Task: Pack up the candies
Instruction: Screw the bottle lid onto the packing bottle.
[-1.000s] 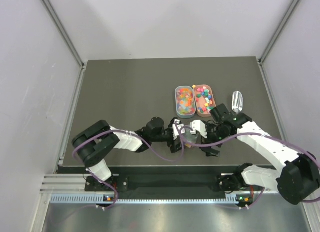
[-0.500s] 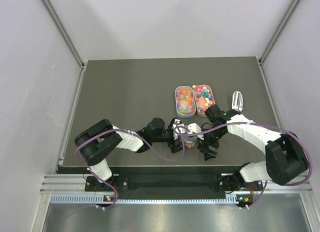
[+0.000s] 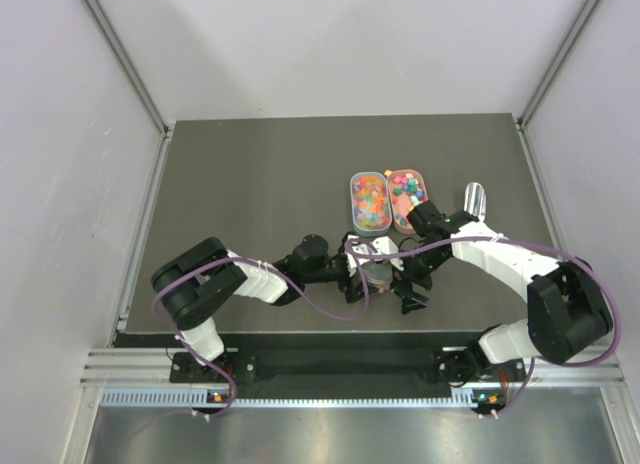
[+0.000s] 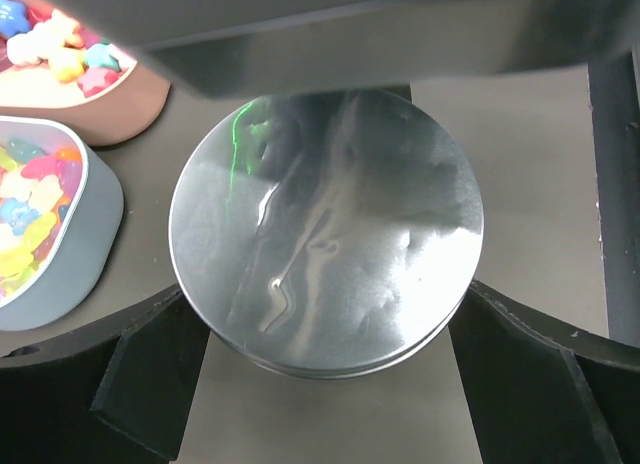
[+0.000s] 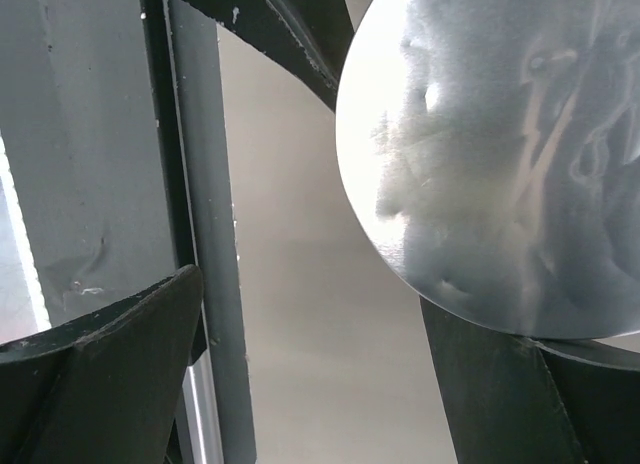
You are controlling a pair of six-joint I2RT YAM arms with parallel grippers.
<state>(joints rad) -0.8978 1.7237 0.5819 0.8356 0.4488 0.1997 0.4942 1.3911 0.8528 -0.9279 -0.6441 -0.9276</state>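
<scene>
The candies fill a grey tray [image 3: 369,203] and a pink tray [image 3: 407,199]; both trays show at the left edge of the left wrist view, grey [image 4: 60,254] and pink [image 4: 90,114]. A clear round cup with a shiny lid [image 3: 378,274] stands in front of them. My left gripper [image 3: 361,272] is open around the cup [image 4: 325,234], one finger on each side [image 4: 150,374]. My right gripper [image 3: 405,286] is open right beside the cup, with the lid [image 5: 500,164] above its right finger [image 5: 480,384]. Candies inside the cup show through its clear side.
A clear scoop [image 3: 475,201] lies to the right of the pink tray. The table's front edge and a metal rail [image 5: 195,284] run just in front of my right gripper. Grey walls close in the table on three sides.
My right arm has swung in to the left and lower beside the cup. The lid now lies flat on the cup. My left gripper has kept its place.
</scene>
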